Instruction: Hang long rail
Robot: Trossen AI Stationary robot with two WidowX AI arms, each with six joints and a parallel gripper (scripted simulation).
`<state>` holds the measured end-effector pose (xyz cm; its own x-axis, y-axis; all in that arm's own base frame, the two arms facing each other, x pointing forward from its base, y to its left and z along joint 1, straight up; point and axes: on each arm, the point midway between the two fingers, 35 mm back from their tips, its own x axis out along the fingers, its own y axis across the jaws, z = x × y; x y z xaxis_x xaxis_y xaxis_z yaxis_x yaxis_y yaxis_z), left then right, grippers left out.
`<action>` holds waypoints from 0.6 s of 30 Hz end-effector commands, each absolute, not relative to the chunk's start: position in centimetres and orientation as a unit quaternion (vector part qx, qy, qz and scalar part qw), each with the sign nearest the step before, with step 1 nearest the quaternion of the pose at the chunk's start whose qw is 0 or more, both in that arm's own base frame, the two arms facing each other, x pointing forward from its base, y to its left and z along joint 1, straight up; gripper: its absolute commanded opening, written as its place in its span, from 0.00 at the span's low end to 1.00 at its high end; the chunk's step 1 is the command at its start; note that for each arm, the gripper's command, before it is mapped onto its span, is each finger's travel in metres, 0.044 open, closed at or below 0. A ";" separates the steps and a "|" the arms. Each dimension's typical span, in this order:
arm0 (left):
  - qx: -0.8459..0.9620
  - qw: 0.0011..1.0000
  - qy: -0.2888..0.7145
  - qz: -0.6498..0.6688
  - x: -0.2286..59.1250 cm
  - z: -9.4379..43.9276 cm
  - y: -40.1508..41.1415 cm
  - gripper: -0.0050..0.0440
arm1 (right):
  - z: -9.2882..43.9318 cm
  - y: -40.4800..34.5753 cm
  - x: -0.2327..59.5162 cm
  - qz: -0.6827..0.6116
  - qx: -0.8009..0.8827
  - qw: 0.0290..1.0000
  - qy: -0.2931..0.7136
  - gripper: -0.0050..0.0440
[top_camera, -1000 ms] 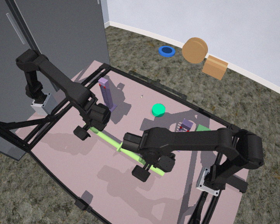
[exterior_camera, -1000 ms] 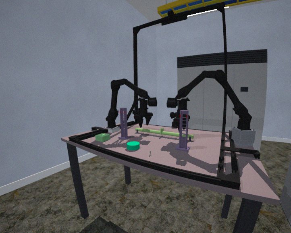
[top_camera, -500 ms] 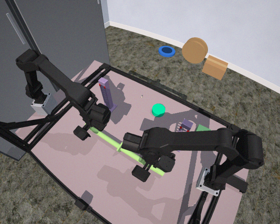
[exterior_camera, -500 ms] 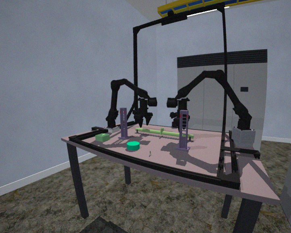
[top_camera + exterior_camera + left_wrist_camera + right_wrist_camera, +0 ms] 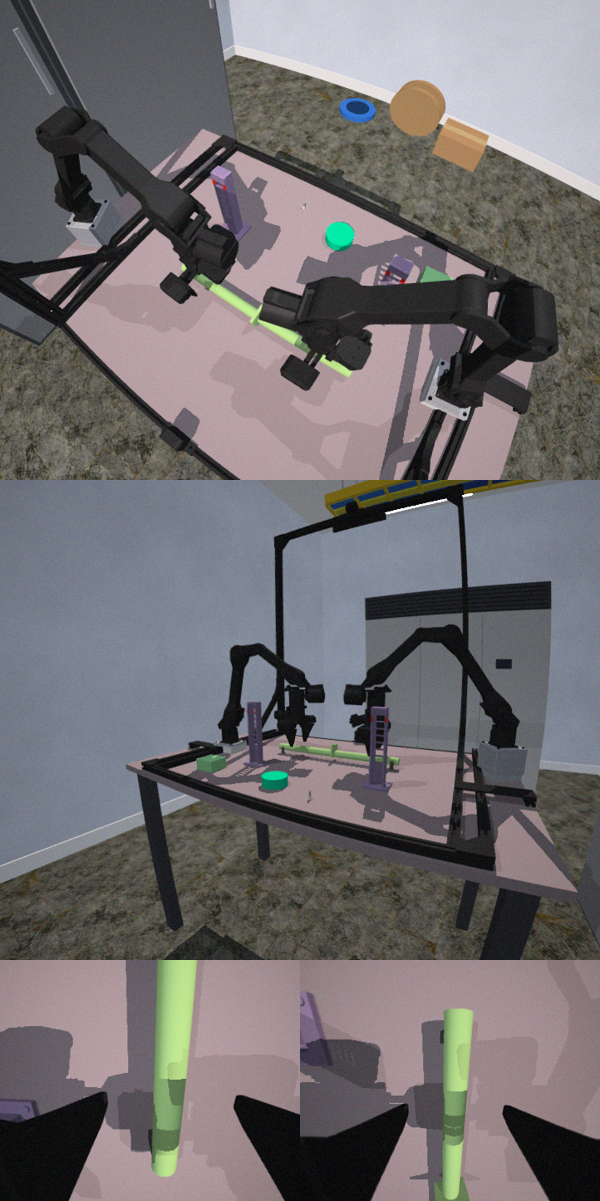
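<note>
The light-green long rail (image 5: 235, 300) (image 5: 350, 754) (image 5: 173, 1023) (image 5: 457, 1065) is lying lengthwise from the left arm's side toward the right's, beside the purple posts, showing a smooth, round bar with a mid-length fin. The left gripper (image 5: 199, 277) (image 5: 374, 750) (image 5: 171, 1100) and right gripper (image 5: 320, 350) (image 5: 297, 742) (image 5: 456, 1108) are gaping, gripping nothing.

In the top view, we see the lime-green rail (image 5: 233, 300) (image 5: 305, 751) (image 5: 173, 1023) (image 5: 457, 1069), unhung, pointing from ten to four o'clock low over the surface, a dark hook under each end. From its middle, upright purple slotted posts stand near eleven-thirty (first post (image 5: 229, 208) (image 5: 373, 750) (image 5: 17, 1107)) and two (second post (image 5: 400, 265) (image 5: 251, 735) (image 5: 314, 1031)), red-marked near their tops.
</note>
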<state>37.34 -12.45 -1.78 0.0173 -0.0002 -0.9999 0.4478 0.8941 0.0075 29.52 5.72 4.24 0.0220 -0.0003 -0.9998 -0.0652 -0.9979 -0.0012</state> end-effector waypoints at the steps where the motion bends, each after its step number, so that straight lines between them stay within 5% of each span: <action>1: 0.164 0.688 0.688 -0.161 37.0 -2.8 -12.3 1.00 | 3.3 5.7 29.2 0.705 -0.709 0.023 0.023 1.00; 18: 0.164 0.688 0.688 -0.161 36.8 -4.3 -12.2 1.00 | 1.8 5.7 29.2 0.707 -0.707 0.023 0.022 1.00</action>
<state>37.02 -12.31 -3.93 0.0097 0.0023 -1.0000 0.4471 0.8945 0.0064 29.42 5.71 2.11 0.0103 -0.0018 -0.9999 -0.0653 -0.9979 0.0012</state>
